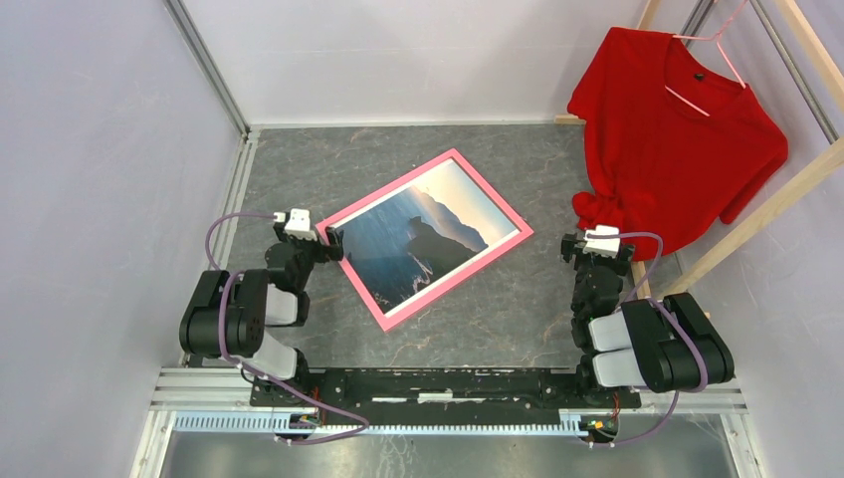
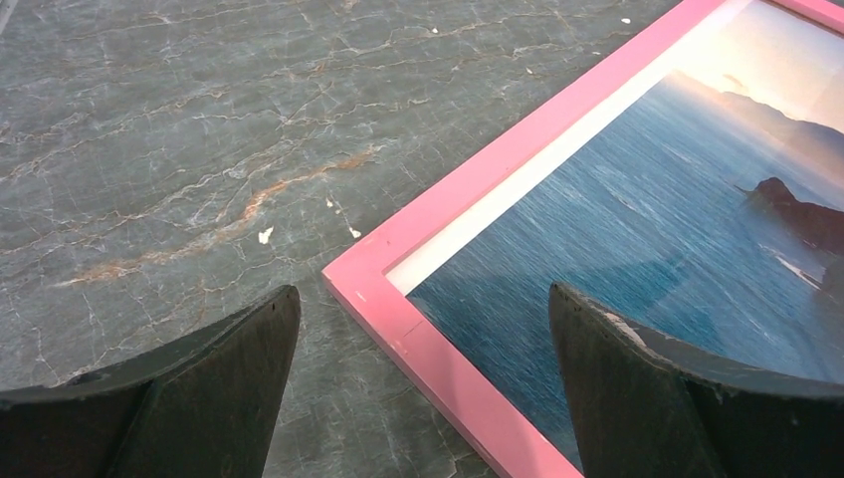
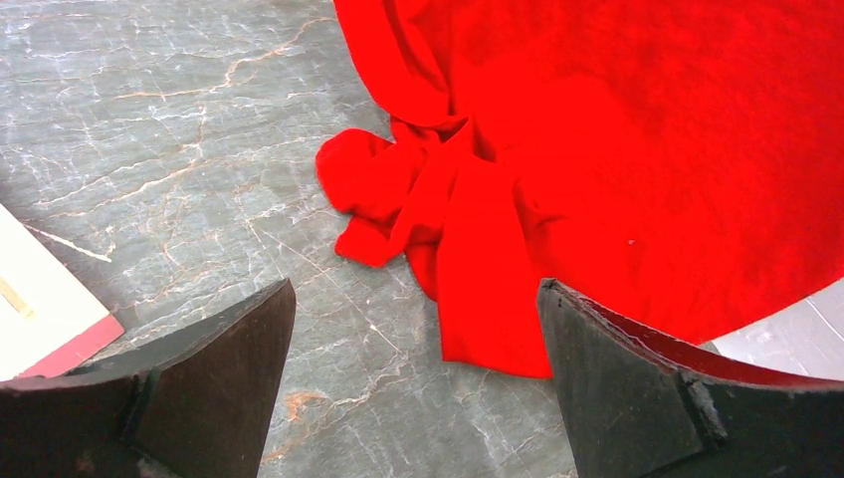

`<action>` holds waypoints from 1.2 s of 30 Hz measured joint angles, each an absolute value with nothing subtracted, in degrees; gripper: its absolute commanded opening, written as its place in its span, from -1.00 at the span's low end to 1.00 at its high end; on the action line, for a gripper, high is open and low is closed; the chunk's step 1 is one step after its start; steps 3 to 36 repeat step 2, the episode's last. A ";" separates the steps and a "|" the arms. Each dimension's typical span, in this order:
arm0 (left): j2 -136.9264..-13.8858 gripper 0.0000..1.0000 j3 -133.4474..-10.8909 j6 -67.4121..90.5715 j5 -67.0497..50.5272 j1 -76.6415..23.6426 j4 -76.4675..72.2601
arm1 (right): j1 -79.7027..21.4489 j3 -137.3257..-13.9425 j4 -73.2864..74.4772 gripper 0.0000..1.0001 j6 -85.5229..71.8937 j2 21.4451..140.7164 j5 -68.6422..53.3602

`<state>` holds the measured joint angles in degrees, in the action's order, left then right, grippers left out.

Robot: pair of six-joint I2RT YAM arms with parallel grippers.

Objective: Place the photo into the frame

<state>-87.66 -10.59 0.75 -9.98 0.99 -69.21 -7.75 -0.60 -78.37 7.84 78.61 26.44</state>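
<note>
The pink frame [image 1: 495,194] lies flat and front up on the grey marbled table, turned diagonally. The photo [image 1: 418,239] of dark blue water, mountains and a pale sky sits inside it. In the left wrist view the frame's near-left corner [image 2: 373,279] lies between my fingers, with the photo [image 2: 647,209] to the right. My left gripper [image 1: 333,242] is open and empty, just over that corner. My right gripper [image 1: 597,244] is open and empty, right of the frame, by the red T-shirt's hem. A frame corner [image 3: 70,344] shows at the right wrist view's left edge.
A red T-shirt [image 1: 677,139] hangs on a pink hanger [image 1: 712,55] from a wooden rack [image 1: 786,179] at the back right; its hem bunches on the table [image 3: 438,199] just ahead of my right gripper. White walls enclose the table on the left and at the back.
</note>
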 measured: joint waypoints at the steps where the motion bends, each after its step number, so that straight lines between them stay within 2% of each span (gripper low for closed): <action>1: -87.68 1.00 -10.70 0.75 -9.96 1.02 -69.12 | -7.75 -0.60 -78.37 0.96 7.84 78.61 26.41; 36: -87.72 1.00 -10.81 0.75 -9.96 1.04 -69.12 | -7.75 -0.60 -78.37 0.96 7.84 78.61 26.37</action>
